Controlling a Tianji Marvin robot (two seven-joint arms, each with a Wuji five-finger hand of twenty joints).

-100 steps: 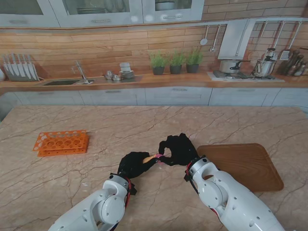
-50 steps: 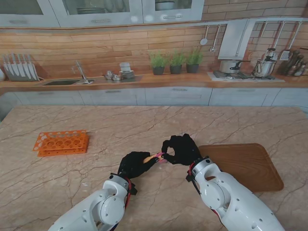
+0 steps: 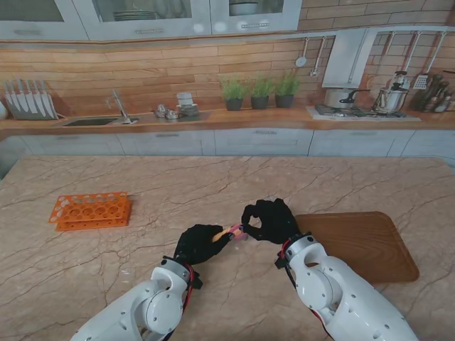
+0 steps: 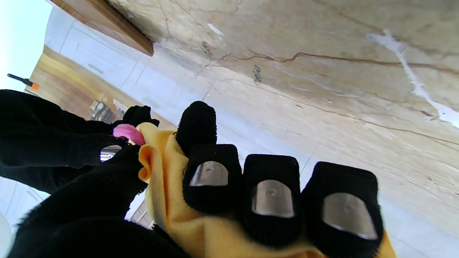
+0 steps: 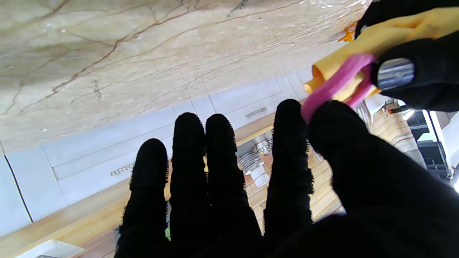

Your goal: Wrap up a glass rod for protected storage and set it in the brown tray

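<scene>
Glass rod nowhere visible, presumably hidden inside yellow cloth (image 4: 168,200) clenched in left hand (image 3: 201,242). Pink band (image 5: 331,86) blurred, partly covered by right hand (image 3: 266,220) thumb. Cloth cut off at wrist view's edge.

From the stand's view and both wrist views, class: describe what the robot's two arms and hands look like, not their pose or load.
Both arms have smooth, rounded white shells, with a red and black ring at each wrist. The left hand and right hand wear black knitted gloves on five fingers. The left wrist view shows silvery, nail-like plates on the fingertips.
</scene>
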